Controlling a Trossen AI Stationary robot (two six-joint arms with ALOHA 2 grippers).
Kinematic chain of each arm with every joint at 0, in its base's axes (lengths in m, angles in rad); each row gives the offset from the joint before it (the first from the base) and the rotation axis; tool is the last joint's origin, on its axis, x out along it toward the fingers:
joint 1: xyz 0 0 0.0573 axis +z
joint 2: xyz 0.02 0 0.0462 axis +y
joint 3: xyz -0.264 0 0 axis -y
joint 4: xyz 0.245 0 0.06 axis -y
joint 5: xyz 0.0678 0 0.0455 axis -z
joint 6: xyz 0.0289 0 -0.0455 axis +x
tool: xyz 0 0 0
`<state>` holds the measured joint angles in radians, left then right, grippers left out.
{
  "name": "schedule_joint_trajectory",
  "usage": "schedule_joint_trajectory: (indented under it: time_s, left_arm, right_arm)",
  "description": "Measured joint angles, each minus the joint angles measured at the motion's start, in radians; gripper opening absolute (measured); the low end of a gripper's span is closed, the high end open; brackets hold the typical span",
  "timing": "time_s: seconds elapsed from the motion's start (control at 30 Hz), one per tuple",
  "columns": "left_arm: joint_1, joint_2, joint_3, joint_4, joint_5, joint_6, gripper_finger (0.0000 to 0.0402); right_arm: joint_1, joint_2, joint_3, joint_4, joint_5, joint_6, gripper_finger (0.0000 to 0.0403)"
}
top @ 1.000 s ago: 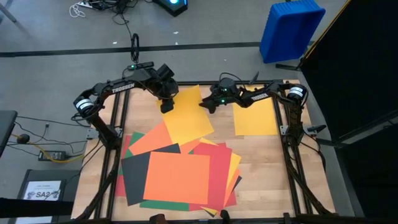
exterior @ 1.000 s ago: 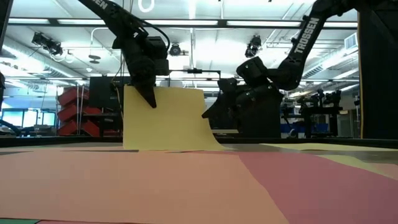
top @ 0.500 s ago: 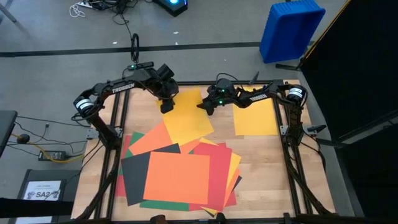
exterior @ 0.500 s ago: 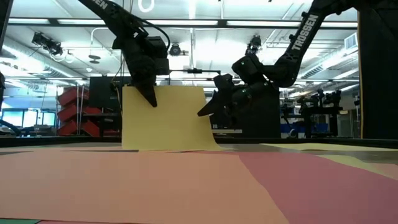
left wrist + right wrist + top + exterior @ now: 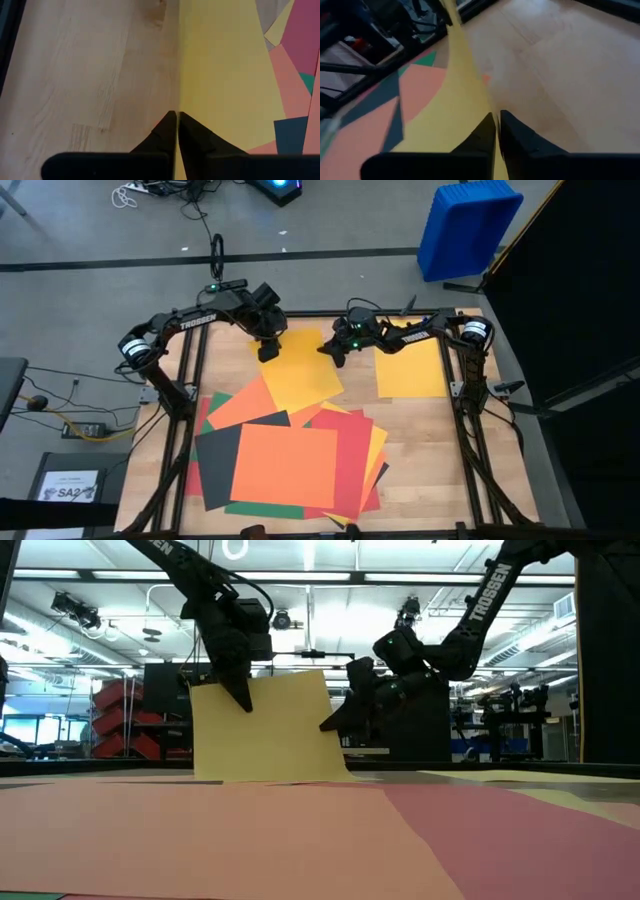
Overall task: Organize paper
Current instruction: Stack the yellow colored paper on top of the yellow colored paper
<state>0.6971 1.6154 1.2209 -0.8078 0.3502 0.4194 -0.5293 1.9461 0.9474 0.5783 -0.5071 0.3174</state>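
A yellow sheet of paper (image 5: 300, 370) stands raised at the table's far middle; its near edge (image 5: 270, 778) rests on the paper pile. My left gripper (image 5: 268, 354) is shut on its far left corner, and my right gripper (image 5: 329, 352) is shut on its far right edge. Another yellow sheet (image 5: 412, 366) lies flat at the far right. A fanned pile of orange, red, green, dark and yellow paper (image 5: 290, 462) covers the near middle of the table. My left gripper pinches the yellow sheet's edge (image 5: 178, 107) at its far left corner between both fingers, slanting down from above. That corner (image 5: 238, 690) is lifted, and the sheet hangs below it down to the table. My right gripper pinches the sheet's far right edge (image 5: 489, 107) between both fingers, coming nearly level from the table's right side. Here the sheet curves up from the table (image 5: 330, 735), a single layer.
Bare wood (image 5: 440, 450) shows at the near right and along the far left. The table's dark frame rails (image 5: 190, 380) run along both sides. A blue bin (image 5: 465, 225) and a white printed sheet (image 5: 70, 488) lie off the table on the floor.
My right gripper has moved a little toward the sheet's far right edge, rolled slightly, and shut on it. The sheet's raised top edge now slants a little, with its right side higher. My left gripper has kept its hold.
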Motion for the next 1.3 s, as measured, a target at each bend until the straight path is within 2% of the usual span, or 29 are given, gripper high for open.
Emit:
schedule_joint_trajectory:
  time_s: [0.33,0.53,0.97,1.3]
  left_arm:
    - [0.0,0.0,0.014,-0.012,-0.022,-0.004,0.0]
    - [-0.016,0.0,0.103,-0.037,-0.022,-0.019,0.0]
    - [-0.131,0.0,0.309,-0.087,-0.026,-0.038,0.0]
    - [-0.142,0.0,0.347,-0.101,-0.061,-0.039,0.0]
  right_arm:
    - [0.03,-0.112,0.0,0.001,-0.007,0.032,0.0]
    - [0.058,-0.194,0.001,-0.051,0.046,-0.005,0.0]
    - [0.065,-0.229,0.001,-0.086,0.088,-0.007,0.0]
    - [0.083,-0.325,0.0,-0.121,0.096,-0.012,0.0]
